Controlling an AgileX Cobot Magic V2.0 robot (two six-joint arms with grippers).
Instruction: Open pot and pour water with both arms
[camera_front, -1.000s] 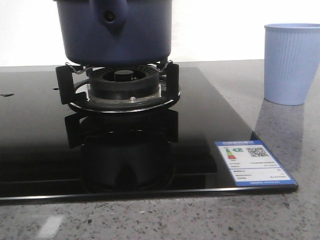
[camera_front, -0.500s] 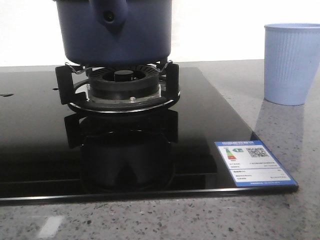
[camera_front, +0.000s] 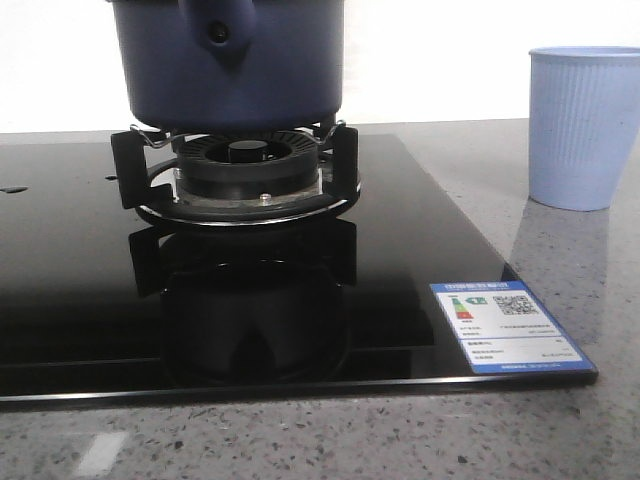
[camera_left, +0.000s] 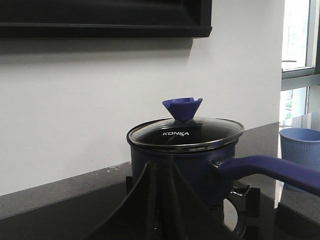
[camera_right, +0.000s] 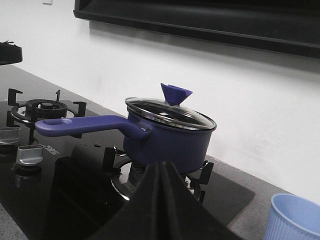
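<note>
The dark navy pot (camera_front: 230, 70) sits on the burner grate (camera_front: 130, 170) of a black glass hob, its handle stub facing me. A glass lid (camera_left: 185, 132) with a blue knob (camera_left: 182, 107) covers the pot (camera_left: 200, 165). Its long blue handle (camera_left: 270, 170) sticks out sideways. My left gripper (camera_left: 160, 167) is shut and empty, a short way in front of the pot's side. My right gripper (camera_right: 162, 167) is also shut and empty, short of the pot (camera_right: 170, 142) and below its handle (camera_right: 80, 126). Neither gripper shows in the front view.
A pale blue ribbed cup (camera_front: 583, 125) stands on the stone counter right of the hob. An energy sticker (camera_front: 505, 325) marks the hob's front right corner. A second burner (camera_right: 45, 107) and control knobs (camera_right: 30, 155) lie beyond the handle. A dark shelf runs along the white wall behind.
</note>
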